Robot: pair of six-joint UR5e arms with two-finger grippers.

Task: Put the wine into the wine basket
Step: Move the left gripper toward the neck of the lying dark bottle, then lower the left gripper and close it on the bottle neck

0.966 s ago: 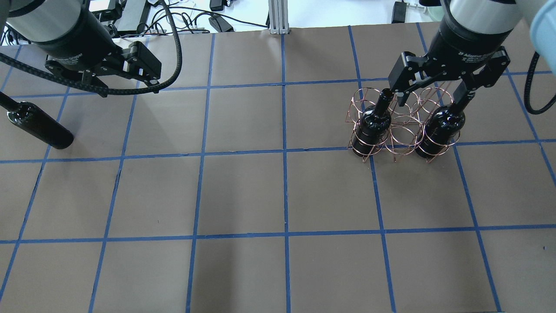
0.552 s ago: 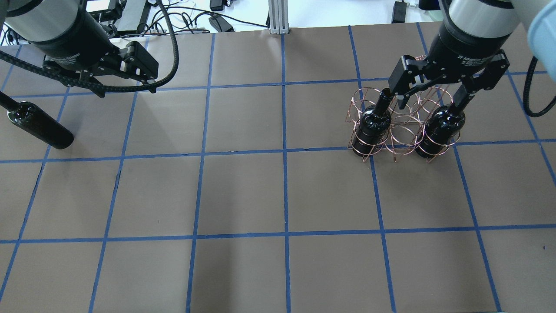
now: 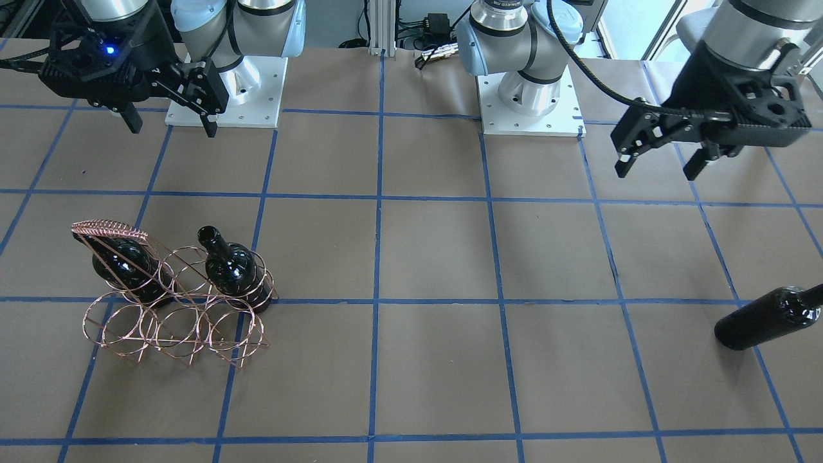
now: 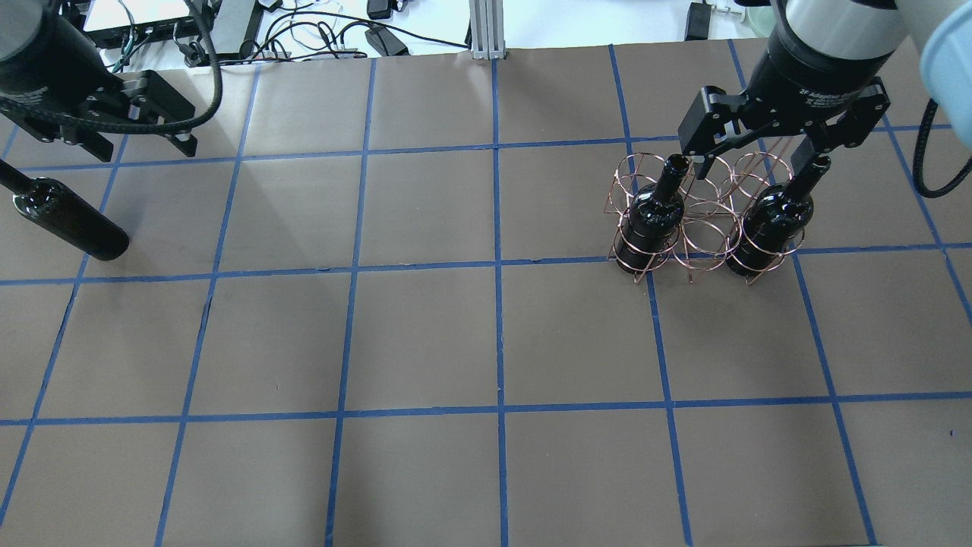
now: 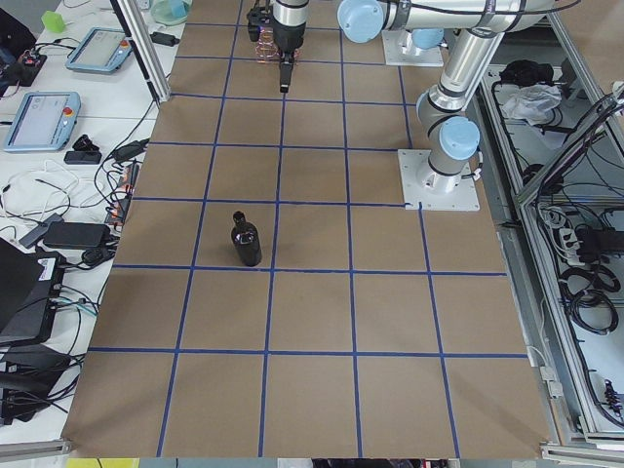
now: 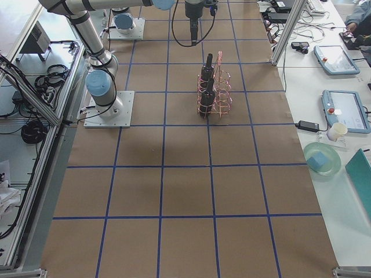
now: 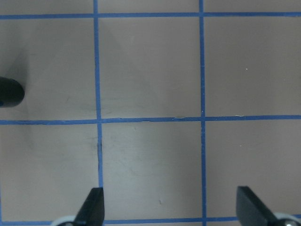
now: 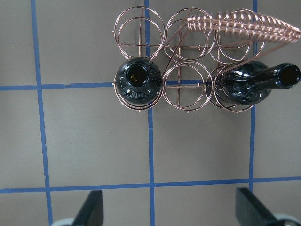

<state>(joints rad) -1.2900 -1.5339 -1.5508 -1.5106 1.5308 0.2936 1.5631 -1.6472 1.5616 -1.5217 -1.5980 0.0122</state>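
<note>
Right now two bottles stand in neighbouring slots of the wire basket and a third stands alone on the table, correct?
Not neighbouring: the first bottle and the second bottle stand in the end slots of one row of the wire basket, an empty slot between them, as the right wrist-mounted view shows. The third bottle does stand alone on the table.

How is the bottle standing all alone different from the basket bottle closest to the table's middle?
The lone bottle stands on the bare table; the basket bottle sits inside a wire ring of the basket. The lone bottle is near the left tool; the basket bottle is by the right tool. Both are dark, shiny, upright and unheld.
</note>
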